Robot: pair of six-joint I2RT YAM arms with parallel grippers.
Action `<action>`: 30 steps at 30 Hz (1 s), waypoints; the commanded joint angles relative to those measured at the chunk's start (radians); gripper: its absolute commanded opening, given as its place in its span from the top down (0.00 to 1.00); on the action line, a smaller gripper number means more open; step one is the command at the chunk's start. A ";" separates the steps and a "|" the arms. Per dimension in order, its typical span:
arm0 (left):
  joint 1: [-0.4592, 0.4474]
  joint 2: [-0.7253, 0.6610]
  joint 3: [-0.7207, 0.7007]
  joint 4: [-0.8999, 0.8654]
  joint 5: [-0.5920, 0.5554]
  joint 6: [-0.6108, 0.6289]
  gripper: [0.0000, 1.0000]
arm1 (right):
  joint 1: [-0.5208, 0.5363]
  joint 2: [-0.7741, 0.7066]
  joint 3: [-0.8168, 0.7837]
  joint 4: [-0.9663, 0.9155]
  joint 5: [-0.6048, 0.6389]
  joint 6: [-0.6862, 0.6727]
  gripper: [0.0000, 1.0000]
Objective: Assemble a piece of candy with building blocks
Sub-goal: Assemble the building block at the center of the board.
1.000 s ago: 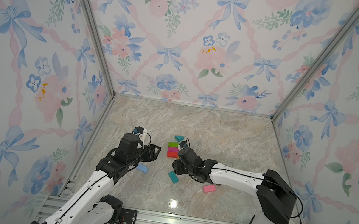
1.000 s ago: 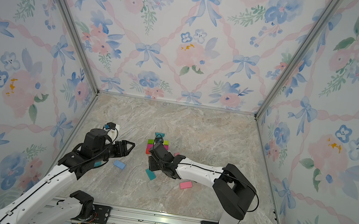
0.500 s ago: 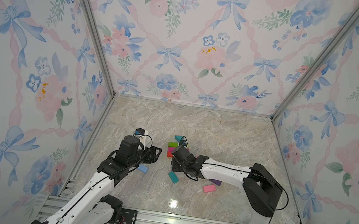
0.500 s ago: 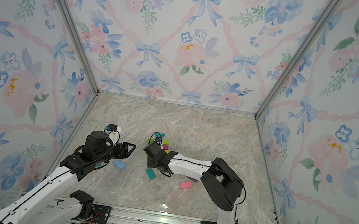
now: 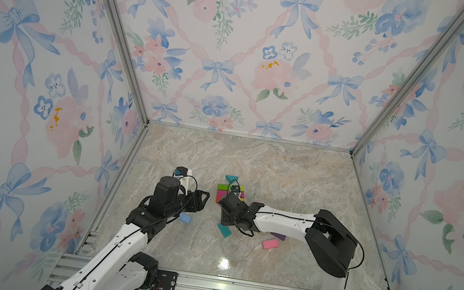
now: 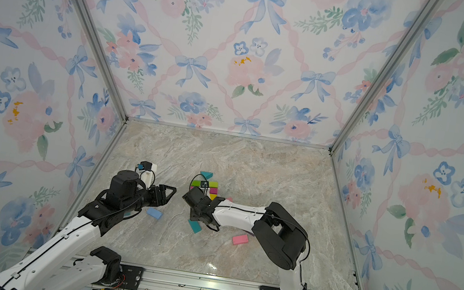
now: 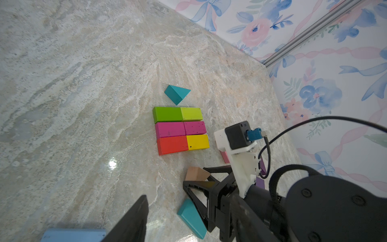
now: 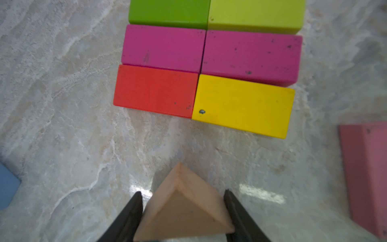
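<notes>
right wrist view: tan wedge (image 8: pixel 184 209) pinched in right hand (image 8: pixel 182 194), just short of six touching blocks laid flat in pairs on the marble counter (image 8: pixel 62 146): green block (image 8: pixel 169 12) beside lime block (image 8: pixel 255 16), two magenta blocks (image 8: pixel 163 48), red block (image 8: pixel 155 90) beside yellow block (image 8: pixel 243 104). in a top view: left hand (image 6: pixel 165 193) spread, near light blue block (image 6: pixel 154 213); teal wedge (image 6: pixel 206 175) just beyond the green pair.

Marble tabletop (image 5: pixel 268 163) — building blocks (image 7: pixel 170 130) clustered, few loose.
</notes>
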 commanded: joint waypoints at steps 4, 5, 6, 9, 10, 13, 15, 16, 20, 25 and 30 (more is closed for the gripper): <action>-0.005 -0.019 -0.015 0.019 0.016 0.018 0.34 | 0.009 0.024 0.019 -0.037 0.021 0.032 0.34; -0.005 -0.023 -0.017 0.018 0.017 0.017 0.34 | 0.009 0.021 0.017 -0.035 0.022 0.034 0.32; -0.005 -0.027 -0.018 0.020 0.015 0.017 0.33 | 0.009 0.016 0.016 -0.033 0.022 0.035 0.29; -0.005 -0.023 -0.019 0.021 0.013 0.016 0.32 | 0.012 -0.002 0.016 -0.037 0.023 0.029 0.23; -0.005 -0.021 -0.019 0.022 0.015 0.018 0.31 | 0.012 -0.010 0.016 -0.041 0.026 0.026 0.22; -0.005 -0.018 -0.017 0.022 0.015 0.019 0.32 | 0.020 -0.047 0.012 -0.062 0.032 0.012 0.18; -0.005 -0.015 -0.017 0.022 0.018 0.021 0.31 | 0.032 -0.086 -0.002 -0.085 0.042 0.004 0.17; -0.005 -0.016 -0.016 0.022 0.018 0.020 0.31 | 0.036 -0.105 -0.012 -0.091 0.042 0.004 0.16; -0.003 -0.009 -0.013 0.022 0.018 0.024 0.31 | 0.055 -0.166 -0.060 -0.096 -0.012 -0.002 0.13; 0.001 0.006 -0.010 0.022 0.009 0.021 0.30 | 0.061 -0.167 -0.104 -0.029 -0.101 -0.002 0.12; 0.001 0.009 -0.008 0.023 -0.006 -0.001 0.29 | 0.056 -0.131 -0.100 0.019 -0.133 -0.026 0.12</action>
